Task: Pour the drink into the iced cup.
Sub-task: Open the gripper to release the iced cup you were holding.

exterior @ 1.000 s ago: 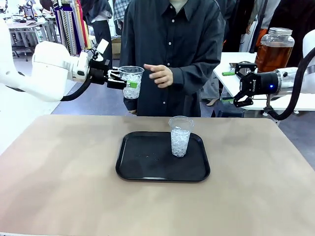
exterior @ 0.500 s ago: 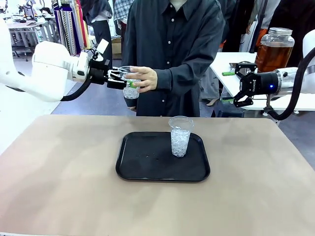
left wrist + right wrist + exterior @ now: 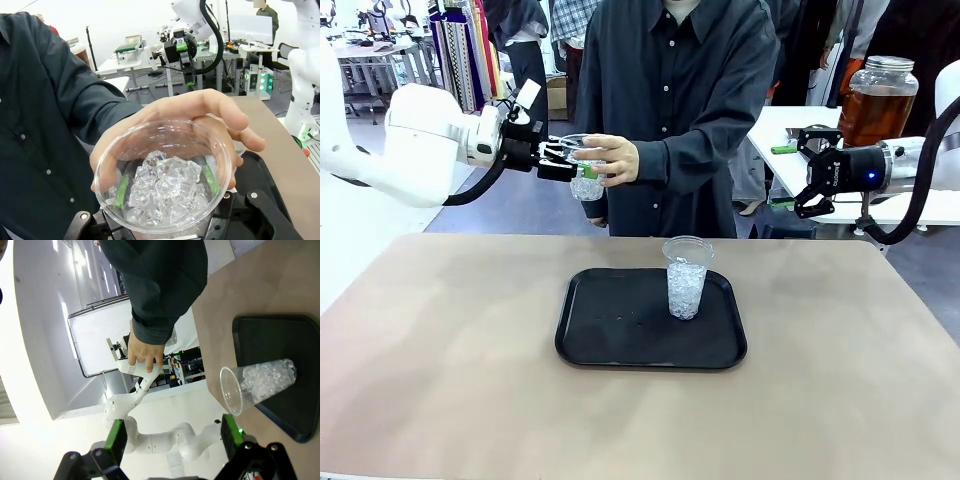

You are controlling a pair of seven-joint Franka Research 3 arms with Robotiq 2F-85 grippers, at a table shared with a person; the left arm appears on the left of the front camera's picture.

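Note:
My left gripper (image 3: 578,166) is shut on a clear iced cup (image 3: 586,180), held in the air beyond the table's far edge. The person's hand (image 3: 612,158) wraps around that cup's rim. In the left wrist view the cup (image 3: 165,185) sits between my green pads, with the hand (image 3: 200,107) behind it. A second iced cup (image 3: 686,278) stands upright on the black tray (image 3: 620,340). The drink (image 3: 876,105) is amber liquid in a glass jar on the white side table at the far right. My right gripper (image 3: 812,172) hangs open and empty near that jar.
The black tray lies in the middle of the tan table (image 3: 440,380). The right wrist view shows the tray (image 3: 280,335), its cup (image 3: 260,382) and the person's hand (image 3: 145,352) on the left arm's cup. The person stands at the far edge.
The person's hand has moved from beside the held cup onto it and now grips its rim. Neither arm has moved.

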